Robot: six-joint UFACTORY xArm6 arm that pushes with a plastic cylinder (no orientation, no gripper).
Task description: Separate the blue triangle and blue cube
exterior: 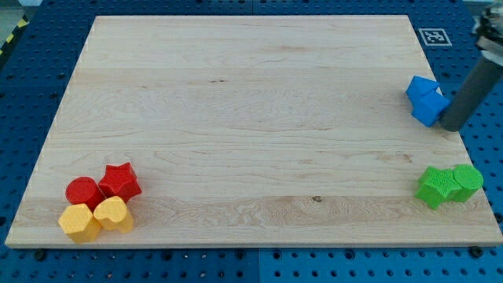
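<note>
Block count first: eight in total, two of each colour. Two blues sit pressed together at the view's right edge of the wooden surface (236,118): the blue triangle (420,86) toward the top and the blue cube (431,107) right under it, touching, so they read almost as one lump. Two greens are at the bottom right, a green star-ish block (437,186) and a green cylinder (468,180), also touching. Bottom left has the other four in a tight cluster: red cylinder (83,191), red star (120,181), yellow hexagon (78,222) and yellow heart (112,214).

No pincer on this rig, just a dark rod coming in from the top right. My tip (451,126) sits right against the blue cube's right-hand side, at the surface's edge.

No containers anywhere; everything sits straight on the surface.
</note>
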